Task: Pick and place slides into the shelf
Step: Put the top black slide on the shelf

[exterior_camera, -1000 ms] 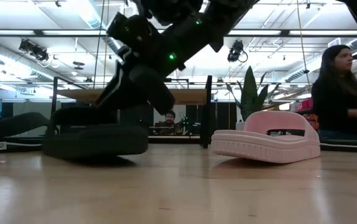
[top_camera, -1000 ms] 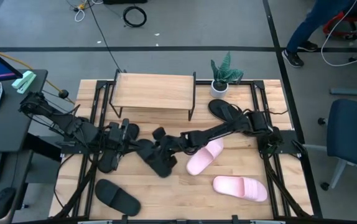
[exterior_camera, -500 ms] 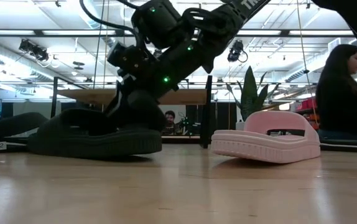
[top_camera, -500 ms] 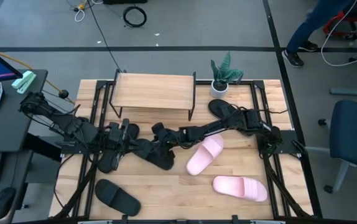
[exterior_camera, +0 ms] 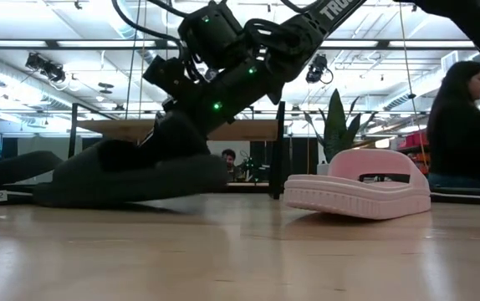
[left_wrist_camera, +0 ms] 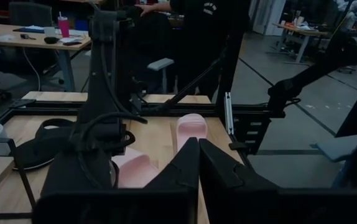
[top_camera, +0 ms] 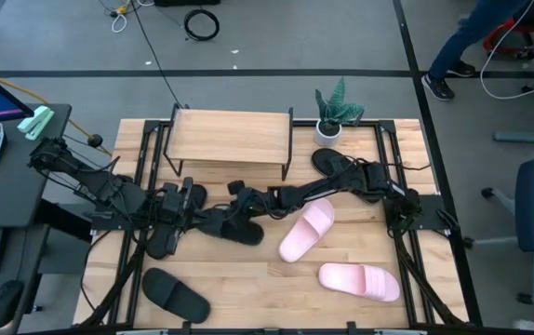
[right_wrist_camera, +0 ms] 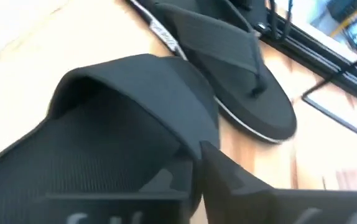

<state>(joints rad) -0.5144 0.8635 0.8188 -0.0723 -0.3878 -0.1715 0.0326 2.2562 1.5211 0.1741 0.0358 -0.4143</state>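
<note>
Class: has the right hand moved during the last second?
Yes. In the high view, the right hand has moved up the picture toward the shelf, bringing the black slide.

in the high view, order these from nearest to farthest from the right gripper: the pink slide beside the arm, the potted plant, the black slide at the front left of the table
Measured from the right gripper, shut on a black wide-strap slide mid-table:
1. The pink slide beside the arm, just to the gripper's right.
2. The black slide at the front left, toward the table's front edge.
3. The potted plant, at the back right beside the shelf.

Dark jointed arms, green indicator lights, black cables, white lettering.
</note>
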